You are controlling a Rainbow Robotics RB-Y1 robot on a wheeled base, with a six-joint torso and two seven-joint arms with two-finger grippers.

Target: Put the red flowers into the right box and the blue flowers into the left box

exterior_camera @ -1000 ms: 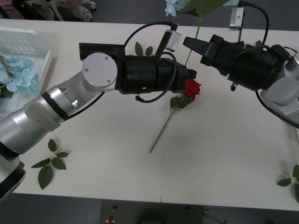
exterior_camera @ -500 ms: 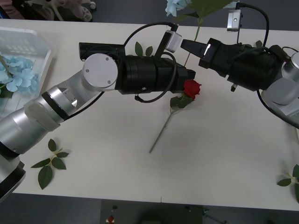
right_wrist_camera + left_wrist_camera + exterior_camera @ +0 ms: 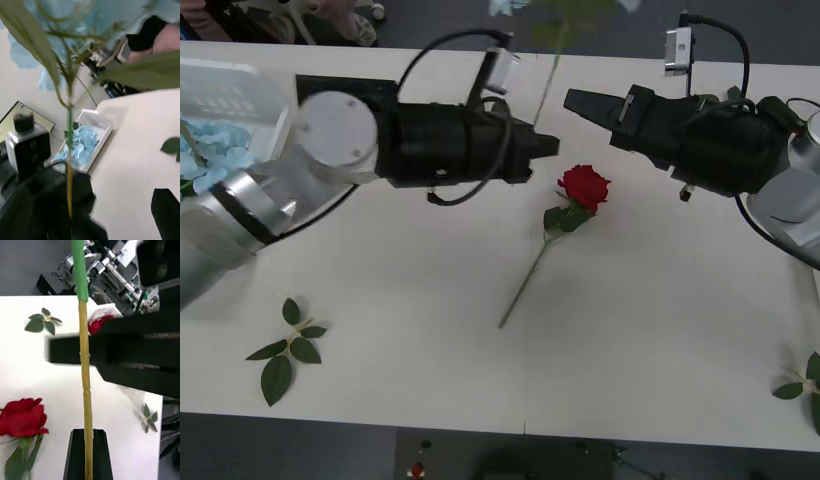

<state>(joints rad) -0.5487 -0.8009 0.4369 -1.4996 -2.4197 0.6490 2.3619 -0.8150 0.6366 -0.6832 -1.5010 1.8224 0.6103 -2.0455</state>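
Note:
My left gripper [image 3: 548, 145] is shut on the thin stem of a blue flower [image 3: 552, 60], which rises to a pale blue head at the far edge; in the left wrist view the stem [image 3: 85, 390] stands between the black fingers [image 3: 101, 450]. My right gripper [image 3: 573, 99] hovers open just right of that stem, apart from it. A red flower [image 3: 584, 187] lies on the table below both grippers, its stem pointing toward me. The left box [image 3: 250, 85] at the far left holds blue flowers [image 3: 208, 160]. The right box [image 3: 104, 310] shows beyond the right arm with something red inside.
Loose green leaf sprigs lie at the near left [image 3: 285, 350] and near right edge [image 3: 805, 385]. The white table [image 3: 660, 330] has bare room toward me. The two black arms nearly meet over the table's far middle.
My left arm has swung left, carrying the blue flower's stem away from the right gripper. The red flower, earlier slightly covered by the left arm, now lies fully in view.

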